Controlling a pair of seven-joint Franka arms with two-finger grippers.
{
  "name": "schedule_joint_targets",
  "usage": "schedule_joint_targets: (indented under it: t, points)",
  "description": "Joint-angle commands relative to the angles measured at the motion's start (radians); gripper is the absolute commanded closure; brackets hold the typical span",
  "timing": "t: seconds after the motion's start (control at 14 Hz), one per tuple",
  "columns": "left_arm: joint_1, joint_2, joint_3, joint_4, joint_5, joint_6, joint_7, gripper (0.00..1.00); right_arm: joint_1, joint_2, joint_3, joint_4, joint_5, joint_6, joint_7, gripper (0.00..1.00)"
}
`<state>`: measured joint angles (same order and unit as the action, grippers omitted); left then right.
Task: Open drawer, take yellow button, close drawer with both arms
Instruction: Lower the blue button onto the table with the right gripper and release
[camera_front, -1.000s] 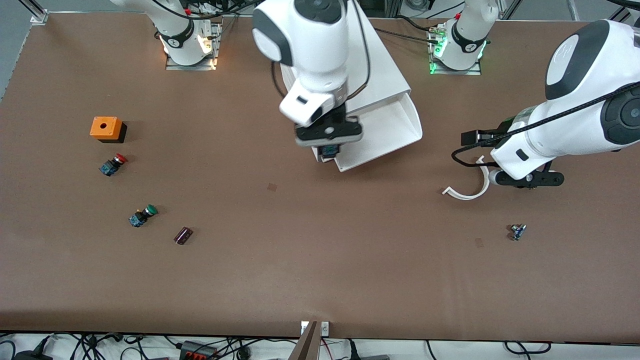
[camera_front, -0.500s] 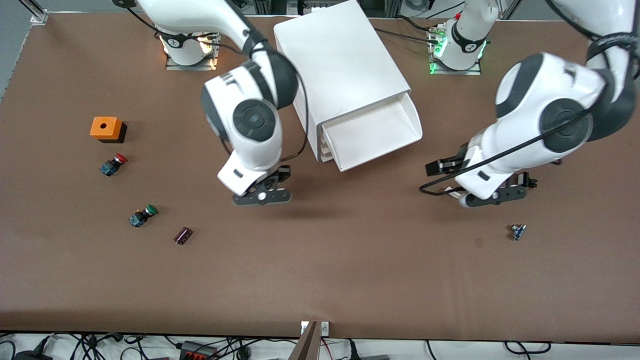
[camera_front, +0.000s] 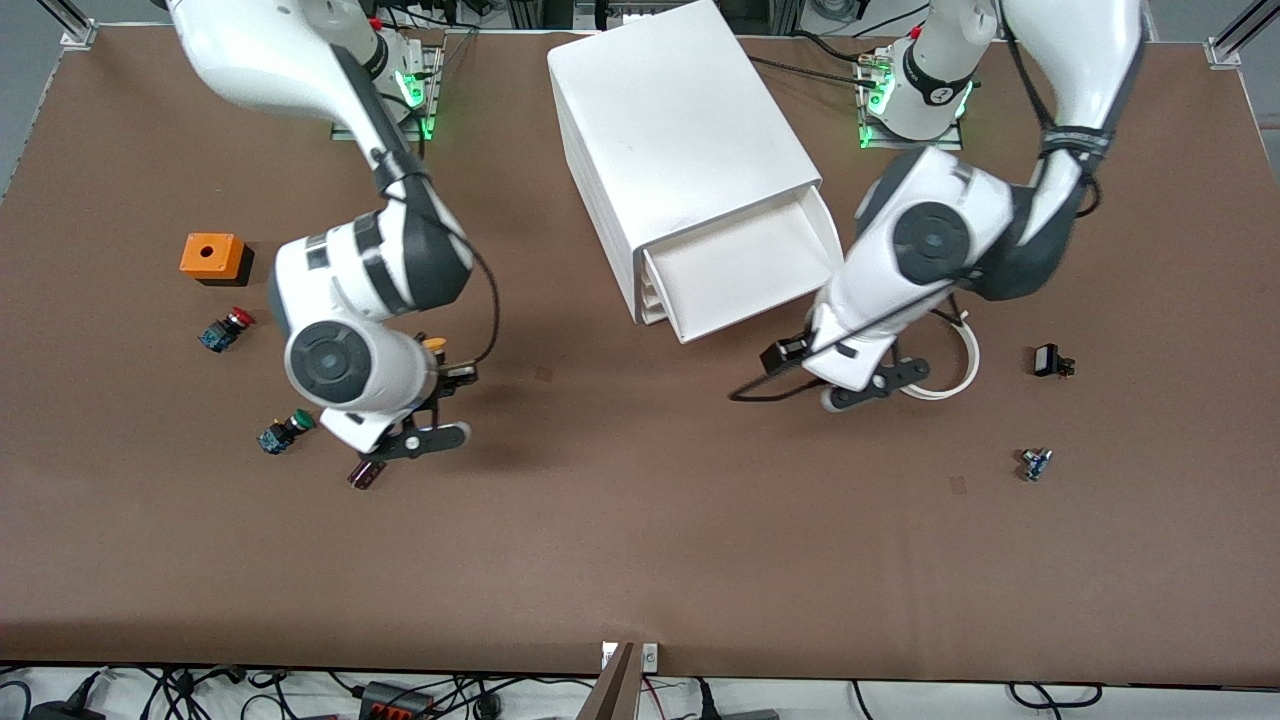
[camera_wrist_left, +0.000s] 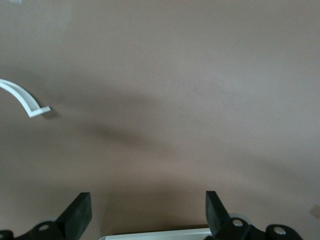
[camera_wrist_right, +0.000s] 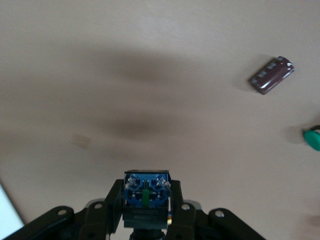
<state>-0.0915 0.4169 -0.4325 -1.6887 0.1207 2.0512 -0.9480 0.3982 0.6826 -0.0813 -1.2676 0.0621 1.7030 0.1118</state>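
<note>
Clock hours are read on the front view, with twelve toward my arms' bases.

- My right tool (camera_wrist_right: 146, 202) is pressed together on the button (camera_front: 434, 345). The pads pinch its dark blue body from both sides, and the orange-yellow cap shows beside my wrist.
- That tool hangs in the air over the bench (camera_front: 640, 560), toward the right arm's end. Under it the surface is bare.
- A small purple component (camera_front: 366, 472) lies on the bench at about seven o'clock from that tool.
- The green-capped button (camera_front: 285, 430) lies at about ten o'clock from the purple component, close by but apart from it.
- The red-capped button (camera_front: 225, 328) lies at about eleven o'clock from the green one. The orange box (camera_front: 212, 255) stands just at twelve o'clock from the red one.
- The drawer (camera_front: 745, 265), topmost in the white cabinet (camera_front: 680, 130), is pulled out toward five o'clock, and I see nothing lying in the part of its tray that shows.
- My left tool (camera_wrist_left: 147, 215) is spread wide with nothing between the fingers. It hangs over bare bench at about four o'clock from the drawer's front edge.
- A curved white strip (camera_front: 960, 370) lies on the bench at three o'clock from that tool.
- A small black part (camera_front: 1050, 360) lies at three o'clock from the strip, well apart from it. A tiny blue part (camera_front: 1035, 463) lies at six o'clock from the black one.
</note>
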Motion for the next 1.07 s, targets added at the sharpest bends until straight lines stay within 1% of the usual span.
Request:
schedule_joint_targets:
  t: [0.0,0.21,0.36,0.43,0.57,0.71,0.79,0.86,1.0]
  points:
    - [-0.028,-0.026,-0.018,-0.052,0.057,0.020,-0.103,0.00,-0.064,-0.049,0.012,-0.133,0.021,0.076,-0.104,1.00]
    - [-0.024,-0.027,-0.060,-0.089,0.054,0.021,-0.115,0.00,-0.076,-0.054,0.012,-0.215,0.022,0.183,-0.109,1.00]
    - [-0.017,-0.027,-0.104,-0.092,0.044,0.021,-0.118,0.00,-0.073,-0.043,0.017,-0.255,0.024,0.262,-0.103,1.00]
    - [-0.016,-0.027,-0.123,-0.094,0.043,0.015,-0.118,0.00,-0.070,-0.032,0.018,-0.272,0.024,0.291,-0.100,1.00]
    - [-0.007,-0.033,-0.156,-0.127,0.043,0.010,-0.118,0.00,-0.055,-0.015,0.020,-0.291,0.024,0.319,-0.095,1.00]
    - [-0.002,-0.038,-0.173,-0.150,0.042,0.010,-0.118,0.00,-0.047,0.014,0.020,-0.305,0.024,0.348,-0.092,1.00]
    - [-0.004,-0.038,-0.180,-0.154,0.042,0.006,-0.120,0.00,-0.047,0.015,0.020,-0.326,0.022,0.383,-0.092,1.00]
    - [-0.004,-0.036,-0.183,-0.155,0.031,0.003,-0.120,0.00,-0.045,0.023,0.020,-0.338,0.022,0.411,-0.093,1.00]
    - [-0.001,-0.038,-0.198,-0.157,-0.012,-0.003,-0.118,0.00,-0.047,0.032,0.020,-0.337,0.022,0.419,-0.093,1.00]
